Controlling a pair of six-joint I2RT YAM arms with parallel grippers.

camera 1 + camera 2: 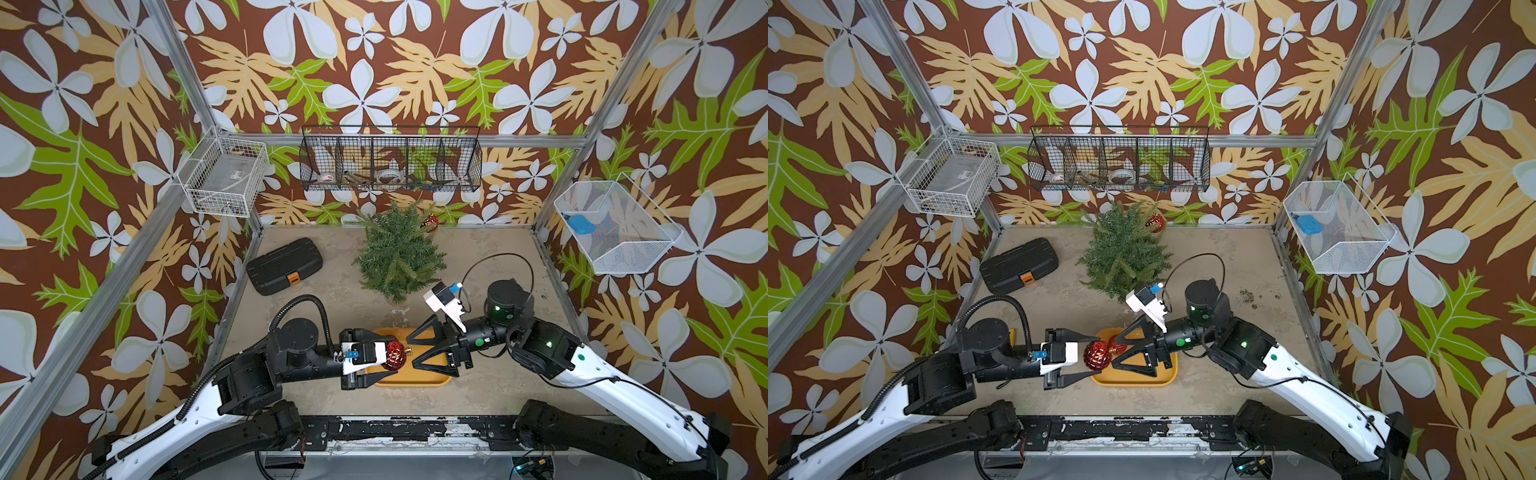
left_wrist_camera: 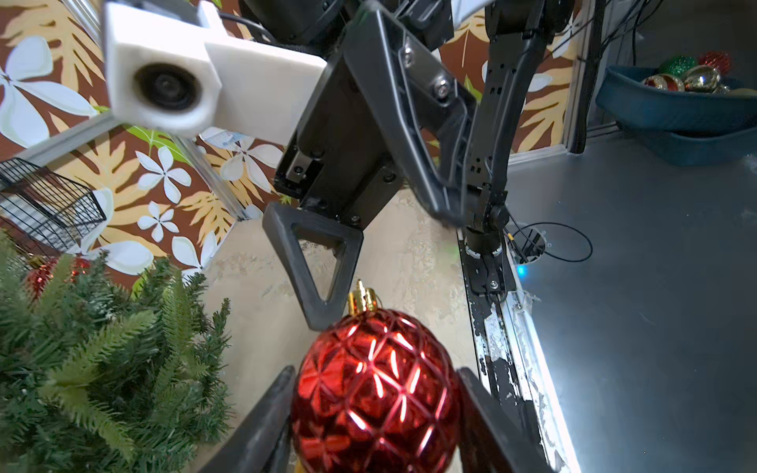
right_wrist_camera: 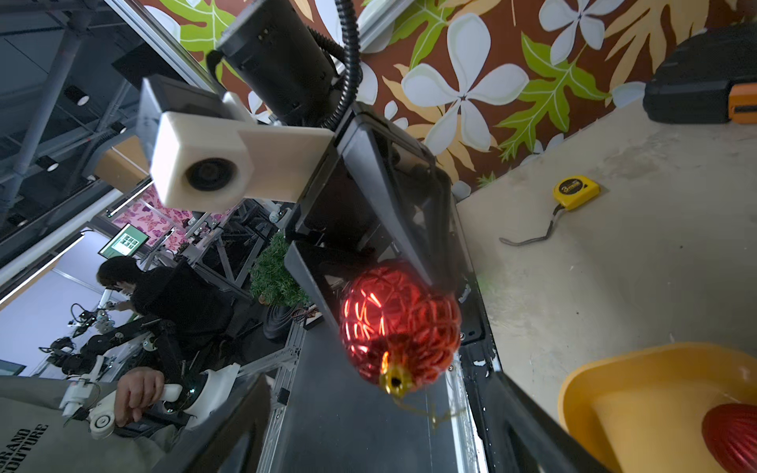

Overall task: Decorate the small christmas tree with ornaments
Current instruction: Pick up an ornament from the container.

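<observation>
My left gripper (image 1: 392,353) is shut on a faceted red ornament (image 1: 394,354) (image 2: 375,393), holding it above the yellow tray (image 1: 419,380) with its gold cap (image 2: 362,299) pointing at the right arm. The right gripper (image 1: 411,352) (image 3: 381,430) stands open just in front of that cap (image 3: 393,381), its fingers apart and nothing between them. A ribbed red ornament (image 1: 1116,343) (image 3: 729,434) lies in the tray. The small christmas tree (image 1: 397,253) (image 1: 1123,253) stands at the back of the table, with another red ornament (image 1: 431,222) at its far right side.
A black tool case (image 1: 284,266) lies at the back left. A yellow tape measure (image 3: 575,192) rests on the table. Wire baskets hang on the walls: white (image 1: 226,176), black (image 1: 390,160), white (image 1: 615,226).
</observation>
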